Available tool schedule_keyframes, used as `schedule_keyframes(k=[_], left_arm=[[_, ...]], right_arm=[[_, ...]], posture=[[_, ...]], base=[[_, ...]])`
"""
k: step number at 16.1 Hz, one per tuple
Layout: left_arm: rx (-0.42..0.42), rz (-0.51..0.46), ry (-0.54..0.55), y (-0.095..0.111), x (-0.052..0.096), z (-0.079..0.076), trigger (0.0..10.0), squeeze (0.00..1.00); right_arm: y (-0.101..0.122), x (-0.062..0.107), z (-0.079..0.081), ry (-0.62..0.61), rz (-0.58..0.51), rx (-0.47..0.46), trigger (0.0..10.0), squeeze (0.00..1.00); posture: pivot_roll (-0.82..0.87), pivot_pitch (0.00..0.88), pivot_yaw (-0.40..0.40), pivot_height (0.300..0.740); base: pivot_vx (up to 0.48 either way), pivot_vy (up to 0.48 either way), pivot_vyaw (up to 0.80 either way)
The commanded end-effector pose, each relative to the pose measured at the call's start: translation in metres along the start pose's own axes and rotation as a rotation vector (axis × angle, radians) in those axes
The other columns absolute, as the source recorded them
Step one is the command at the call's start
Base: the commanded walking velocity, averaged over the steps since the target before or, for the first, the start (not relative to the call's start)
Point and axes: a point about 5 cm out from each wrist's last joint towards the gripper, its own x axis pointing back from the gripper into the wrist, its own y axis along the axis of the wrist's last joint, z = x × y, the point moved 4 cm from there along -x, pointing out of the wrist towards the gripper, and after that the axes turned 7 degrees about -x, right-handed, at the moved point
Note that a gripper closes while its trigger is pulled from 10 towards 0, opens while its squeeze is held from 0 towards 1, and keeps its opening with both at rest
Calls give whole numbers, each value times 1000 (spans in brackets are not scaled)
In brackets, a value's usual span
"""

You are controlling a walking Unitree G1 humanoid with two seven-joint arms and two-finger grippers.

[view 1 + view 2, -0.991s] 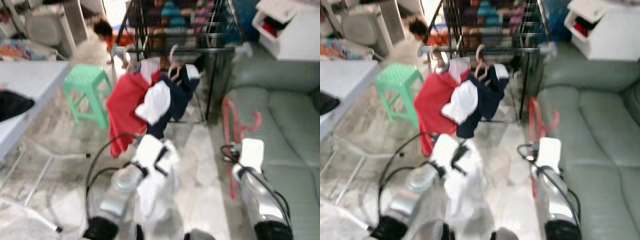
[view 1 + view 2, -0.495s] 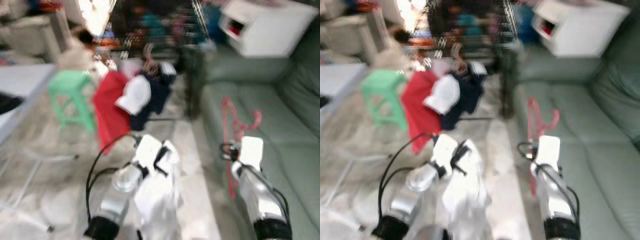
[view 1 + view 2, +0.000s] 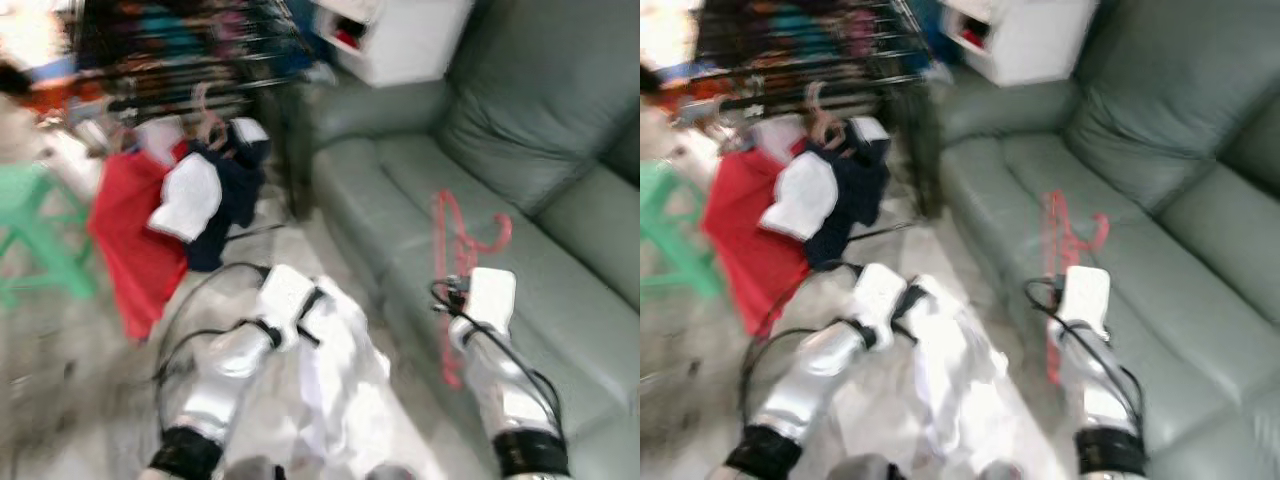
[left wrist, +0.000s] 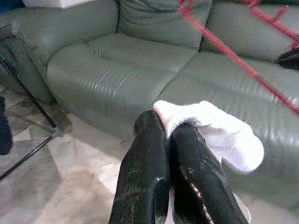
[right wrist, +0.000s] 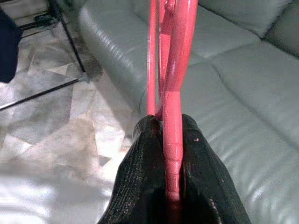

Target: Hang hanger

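My right gripper (image 5: 170, 125) is shut on the shaft of a red plastic hanger (image 5: 174, 70), which sticks up and forward over the sofa (image 3: 470, 130). In the left eye view the same hanger (image 3: 462, 232) rises from my right wrist (image 3: 490, 298). Two fingers of my left gripper (image 4: 168, 129) are shut on a white garment (image 4: 219, 135). The garment (image 3: 342, 385) hangs down between my arms above the floor. A black drying rack (image 3: 180, 75) with a red garment (image 3: 135, 250) and a navy-and-white one (image 3: 212, 185) on hangers stands at the far left.
A grey-green leather sofa takes up the right side, its seat edge close to my right arm. A white cabinet (image 3: 400, 35) stands beyond the sofa's arm. A green stool (image 3: 30, 235) stands at the far left on the marble floor (image 3: 90, 380).
The camera has swung to the right, so the sofa takes up more of the picture and the rack and stool sit further left. Both grippers keep their hold.
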Motion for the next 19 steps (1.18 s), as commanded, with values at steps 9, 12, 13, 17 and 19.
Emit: schedule_keyframes(k=[9,12,13,17,19], left_arm=[[-35,-76,-12,23,-8,-5,10000,0],[-65,-85,62,27,-9,9,10000,0],[-77,-84,118,29,-10,21,10000,0],[-165,-49,339,36,-11,75,10000,0],[-173,-52,394,41,-11,92,10000,0]], right_arm=[[1,2,-5,-6,-8,-8,10000,0],[2,3,0,34,-15,8,10000,0],[3,4,3,70,-16,32,10000,0],[5,7,4,176,13,215,10000,0],[7,11,9,252,15,279,10000,0]], posture=[[-61,0,20,740],[-61,0,20,740],[-59,0,20,740],[-60,0,19,740],[-60,0,20,740]], base=[[0,419,-141],[0,0,0],[0,0,0],[0,0,0],[0,0,0]])
